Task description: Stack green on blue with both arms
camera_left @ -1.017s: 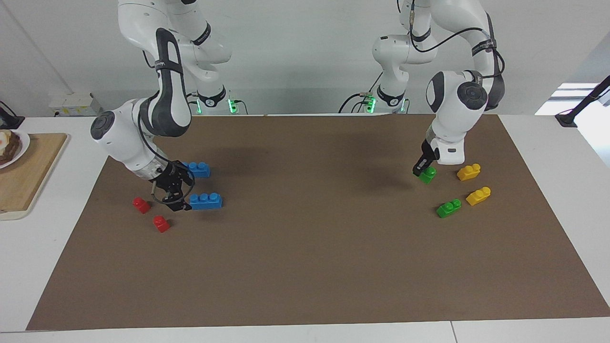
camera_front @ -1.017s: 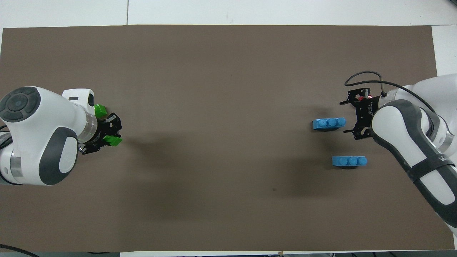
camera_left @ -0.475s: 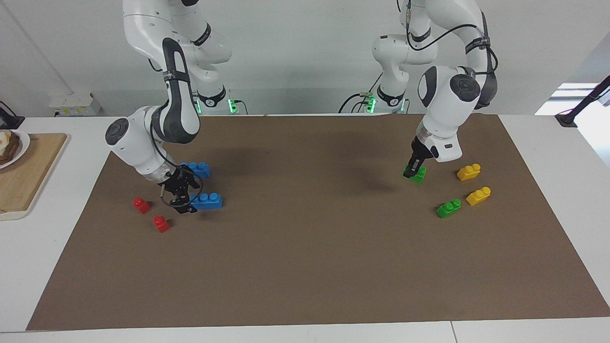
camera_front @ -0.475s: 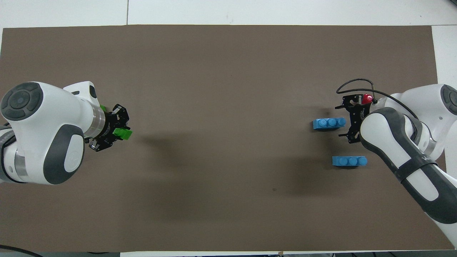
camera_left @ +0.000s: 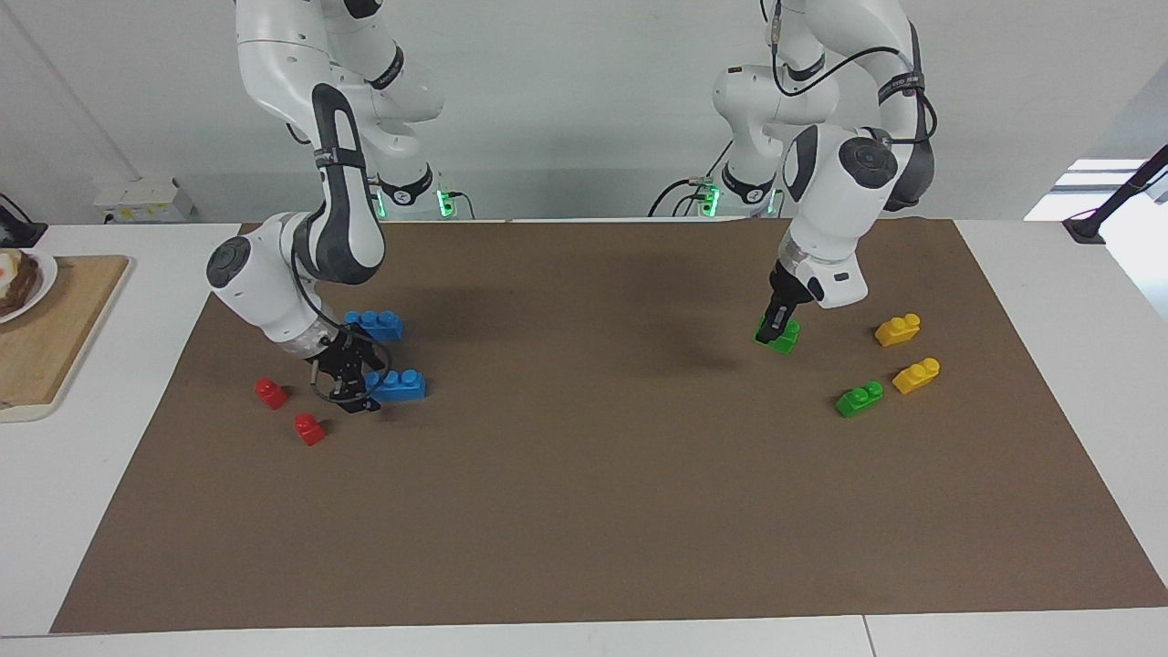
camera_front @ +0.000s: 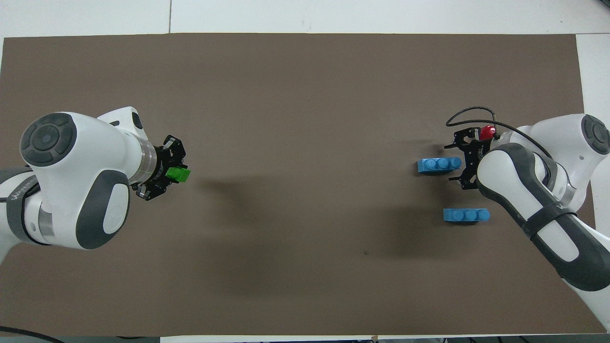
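My left gripper (camera_left: 773,327) (camera_front: 170,174) is shut on a small green brick (camera_left: 785,340) (camera_front: 181,174) and holds it well above the brown mat, toward the left arm's end of the table. A second green brick (camera_left: 859,399) lies on the mat. Two blue three-stud bricks lie toward the right arm's end. My right gripper (camera_left: 354,390) (camera_front: 461,162) is low at the end of the blue brick (camera_left: 398,386) (camera_front: 439,164) that lies farther from the robots. The other blue brick (camera_left: 376,324) (camera_front: 466,215) lies nearer to the robots.
Two yellow bricks (camera_left: 897,329) (camera_left: 915,375) sit beside the loose green one. Two red bricks (camera_left: 270,392) (camera_left: 308,428) lie by the right gripper. A wooden board (camera_left: 55,328) with a plate (camera_left: 27,287) stands off the brown mat (camera_left: 584,511) at the right arm's end.
My left gripper has carried the green brick toward the middle of the table. The right gripper has come down at the farther blue brick's end; that brick has not moved.
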### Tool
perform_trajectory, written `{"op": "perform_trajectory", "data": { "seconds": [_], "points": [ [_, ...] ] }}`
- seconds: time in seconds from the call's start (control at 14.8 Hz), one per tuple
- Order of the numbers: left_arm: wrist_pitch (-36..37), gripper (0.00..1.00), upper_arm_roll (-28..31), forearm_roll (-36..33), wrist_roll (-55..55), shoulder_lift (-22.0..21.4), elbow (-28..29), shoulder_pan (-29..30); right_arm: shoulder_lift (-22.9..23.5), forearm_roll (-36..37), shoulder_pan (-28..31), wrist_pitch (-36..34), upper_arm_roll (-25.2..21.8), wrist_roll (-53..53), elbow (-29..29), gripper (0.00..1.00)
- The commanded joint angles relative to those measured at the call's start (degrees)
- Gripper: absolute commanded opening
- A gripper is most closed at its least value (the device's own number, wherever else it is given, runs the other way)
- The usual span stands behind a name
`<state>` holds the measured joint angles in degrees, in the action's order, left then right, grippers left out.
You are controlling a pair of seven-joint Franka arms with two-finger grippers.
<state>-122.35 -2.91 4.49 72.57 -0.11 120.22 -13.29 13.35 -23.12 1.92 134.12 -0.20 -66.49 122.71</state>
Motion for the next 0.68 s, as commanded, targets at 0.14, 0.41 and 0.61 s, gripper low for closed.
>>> {"op": "perform_trajectory", "data": {
  "seconds": [0.14,0.41,0.61],
  "points": [
    [-2.1,0.0,0.63,1.22,10.54,1.17,-1.57,-2.01,0.28,-1.84,1.15,1.15,0.28,2.77,-0.36,0.39],
    [-2.28,0.0,0.63,1.31,15.94,1.61,-2.53,-2.09,0.37,-1.93,1.5,0.62,0.28,5.67,-1.41,0.0],
    [-2.19,0.0,0.63,1.31,15.68,1.7,-2.71,-1.92,0.54,-5.79,0.37,-1.13,0.37,4.89,-4.83,0.0]
  ]
}}
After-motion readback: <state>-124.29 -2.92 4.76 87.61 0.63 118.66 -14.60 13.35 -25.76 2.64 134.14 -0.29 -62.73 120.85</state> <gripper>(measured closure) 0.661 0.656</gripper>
